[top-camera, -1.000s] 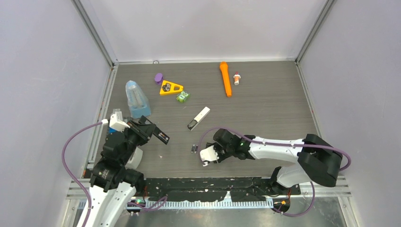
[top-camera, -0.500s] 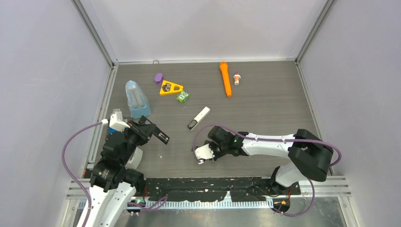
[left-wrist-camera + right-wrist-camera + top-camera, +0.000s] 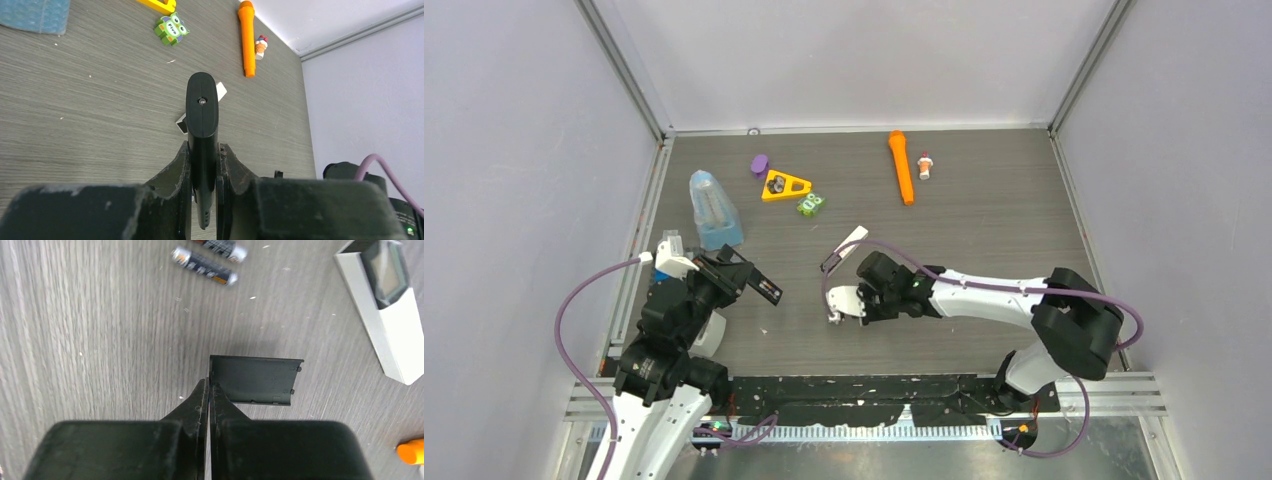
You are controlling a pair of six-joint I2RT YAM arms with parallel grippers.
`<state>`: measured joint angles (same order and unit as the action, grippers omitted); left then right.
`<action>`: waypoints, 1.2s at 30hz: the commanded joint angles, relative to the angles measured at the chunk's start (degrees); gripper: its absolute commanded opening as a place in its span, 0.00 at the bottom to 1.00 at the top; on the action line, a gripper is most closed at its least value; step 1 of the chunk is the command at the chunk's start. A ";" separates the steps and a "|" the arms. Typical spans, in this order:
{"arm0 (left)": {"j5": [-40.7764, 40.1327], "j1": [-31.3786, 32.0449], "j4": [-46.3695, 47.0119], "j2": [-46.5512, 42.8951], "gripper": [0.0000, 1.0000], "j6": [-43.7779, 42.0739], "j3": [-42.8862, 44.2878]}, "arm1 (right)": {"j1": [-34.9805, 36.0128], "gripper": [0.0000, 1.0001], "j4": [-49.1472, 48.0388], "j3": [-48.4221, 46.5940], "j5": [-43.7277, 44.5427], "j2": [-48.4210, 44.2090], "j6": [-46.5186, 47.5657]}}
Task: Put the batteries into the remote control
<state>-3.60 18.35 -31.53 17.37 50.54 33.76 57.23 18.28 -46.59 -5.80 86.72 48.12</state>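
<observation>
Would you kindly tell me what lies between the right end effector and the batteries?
Only bare table, in the right wrist view; the black plate pinched by the right end effector juts sideways, not toward the batteries.

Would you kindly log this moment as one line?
left gripper: holds remote control | right gripper: holds black cover | batteries: on table

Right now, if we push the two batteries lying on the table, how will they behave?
Likely to roll: the batteries are smooth round cylinders lying on their sides on the flat table. Probably stiff and dense for their size, judging by the silver metal end caps. A sideways pinch may slip, since the glossy wrap looks slick.
</observation>
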 commanded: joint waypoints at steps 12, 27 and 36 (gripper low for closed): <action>9.35 -0.24 9.14 1.59 0.00 8.74 -2.71 | -2.63 0.05 -17.40 -3.87 1.21 -17.75 -57.81; 17.00 -0.24 37.57 6.36 0.00 33.45 -10.30 | -2.94 0.05 -62.59 8.96 2.05 -26.02 -116.29; 14.77 -0.24 44.64 9.11 0.00 47.99 -11.04 | -0.68 0.05 -84.50 7.64 2.87 -17.21 -127.06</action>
<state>12.01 18.35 5.61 25.41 90.50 22.55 55.31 -50.24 -37.23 -3.66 66.67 -71.22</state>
